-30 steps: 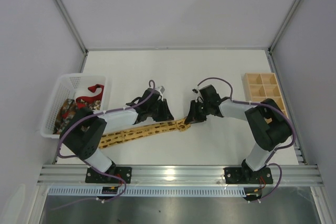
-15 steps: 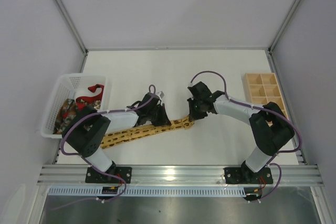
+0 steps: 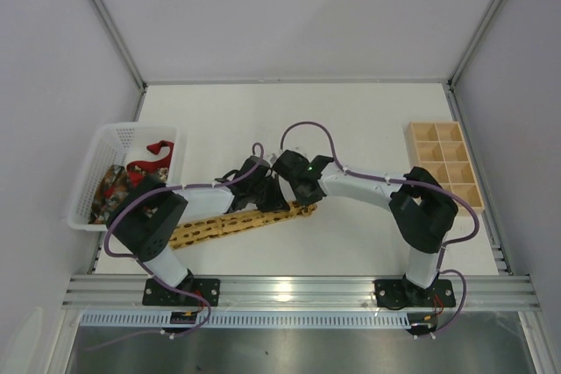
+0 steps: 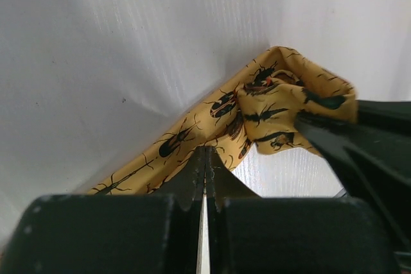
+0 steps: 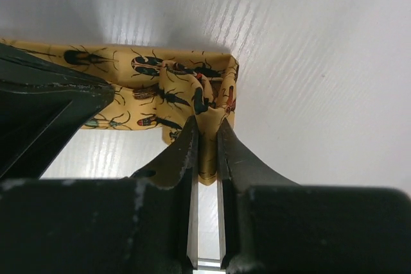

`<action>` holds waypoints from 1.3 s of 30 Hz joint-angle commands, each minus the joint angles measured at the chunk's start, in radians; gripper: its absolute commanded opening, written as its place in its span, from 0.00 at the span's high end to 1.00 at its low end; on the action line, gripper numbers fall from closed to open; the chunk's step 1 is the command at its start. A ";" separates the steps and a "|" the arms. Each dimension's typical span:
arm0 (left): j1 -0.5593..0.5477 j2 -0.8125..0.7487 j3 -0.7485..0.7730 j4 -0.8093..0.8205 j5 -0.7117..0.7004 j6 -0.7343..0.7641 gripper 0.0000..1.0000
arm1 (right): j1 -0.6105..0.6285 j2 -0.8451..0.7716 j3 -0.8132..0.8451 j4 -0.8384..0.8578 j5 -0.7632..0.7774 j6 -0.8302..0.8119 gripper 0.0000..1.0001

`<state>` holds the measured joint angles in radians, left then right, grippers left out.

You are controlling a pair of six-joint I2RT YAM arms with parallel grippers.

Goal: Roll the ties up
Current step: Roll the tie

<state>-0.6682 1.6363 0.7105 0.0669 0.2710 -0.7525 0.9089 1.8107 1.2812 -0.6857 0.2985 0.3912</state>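
The yellow-gold tie with dark beetle marks lies slanted on the white table, its right end folded back on itself. My right gripper is shut on that folded end, with fabric pinched between its fingers in the right wrist view. My left gripper is shut, its tips resting on the tie just left of the fold. The tie also shows in the left wrist view and in the right wrist view. The red tie and the dark patterned tie lie in the basket.
A white mesh basket stands at the left edge of the table. A wooden compartment tray stands at the right edge. Purple cables loop above both arms. Grey walls enclose the table.
My right gripper has turned and risen a little with the tie's end. The left gripper has barely moved.
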 commanded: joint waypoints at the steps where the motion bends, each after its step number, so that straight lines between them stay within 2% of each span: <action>1: -0.010 0.003 0.021 0.028 0.017 -0.019 0.99 | 0.042 0.041 0.044 -0.067 0.120 0.014 1.00; 10: -0.008 -0.010 0.012 0.076 0.053 -0.050 1.00 | 0.061 0.021 0.033 -0.064 0.153 0.005 1.00; 15: -0.008 -0.029 0.020 0.145 0.108 -0.090 1.00 | 0.035 -0.022 0.006 -0.026 0.087 0.014 1.00; 22: -0.013 0.037 0.043 0.261 0.178 -0.169 0.99 | -0.010 -0.067 -0.042 0.020 0.007 0.017 1.00; 30: -0.027 0.149 0.104 0.252 0.195 -0.180 0.99 | -0.021 -0.099 -0.059 0.043 -0.032 0.015 1.00; 39: -0.028 0.195 0.136 0.228 0.182 -0.157 0.99 | -0.021 -0.123 -0.065 0.080 -0.081 0.011 1.00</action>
<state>-0.6891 1.8141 0.8089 0.2832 0.4568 -0.9165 0.8856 1.7481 1.2125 -0.6567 0.2634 0.3985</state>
